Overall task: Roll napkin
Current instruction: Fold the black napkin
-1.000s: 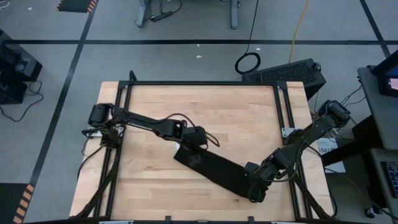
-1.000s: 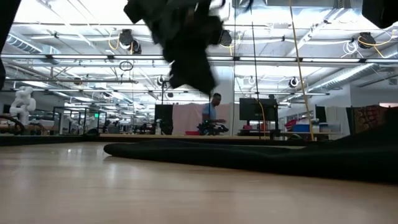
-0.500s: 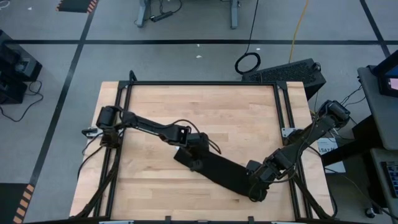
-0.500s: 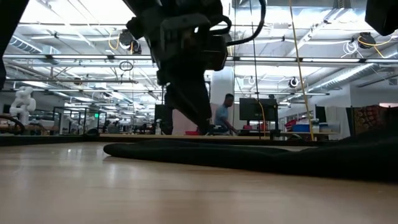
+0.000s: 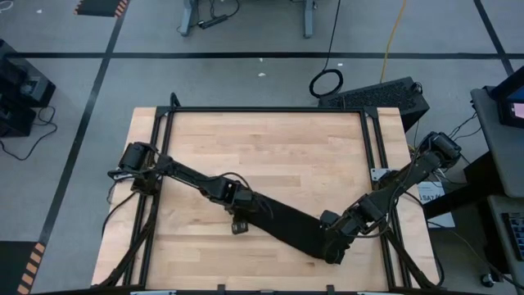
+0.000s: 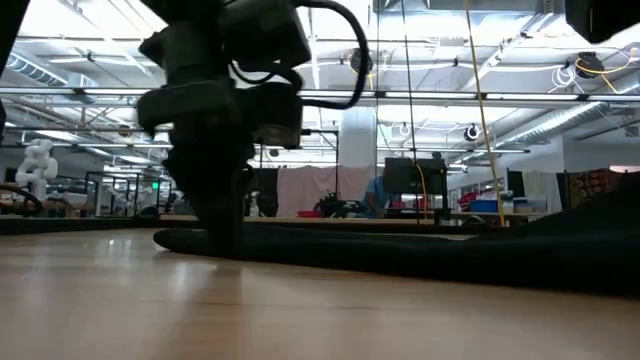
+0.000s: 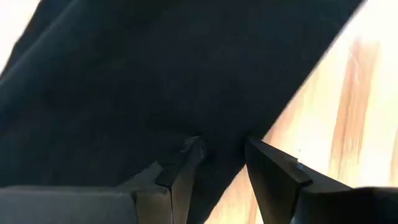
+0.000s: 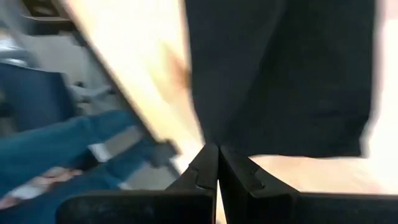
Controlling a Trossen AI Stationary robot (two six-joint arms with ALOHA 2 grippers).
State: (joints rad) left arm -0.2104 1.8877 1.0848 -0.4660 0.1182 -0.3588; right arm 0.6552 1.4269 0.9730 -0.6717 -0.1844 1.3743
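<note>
The black napkin point(image 5: 288, 227) lies as a long slanted strip on the wooden table point(image 5: 270, 147). It also shows in the low view point(image 6: 420, 252). My left gripper point(image 5: 240, 221) is open and points steeply down at the strip's far-left end. In its wrist view point(image 7: 222, 157) the cloth's edge point(image 7: 214, 168) runs between the two fingers; I cannot tell whether they touch it. My right gripper point(image 5: 332, 252) is shut at the strip's near-right end. My right gripper has its shut fingertips point(image 8: 211, 155) at a corner of the napkin's near-right end point(image 8: 214, 134), slanting down from the table's right. The fingers hide how much cloth lies between them. In the low view that end point(image 6: 610, 215) rises off the table while the remainder lies flat.
A black frame rail point(image 5: 270, 110) runs around the tabletop. Bare wood lies on the far half and at the near left point(image 5: 188, 254). A person point(image 6: 378, 195) stands in the room far behind the table.
My left gripper has come down toward the table's near edge and a little to the left, tipping to point more steeply down. It now stands at the napkin's far-left end, still open. The napkin and my right gripper have stayed in place.
</note>
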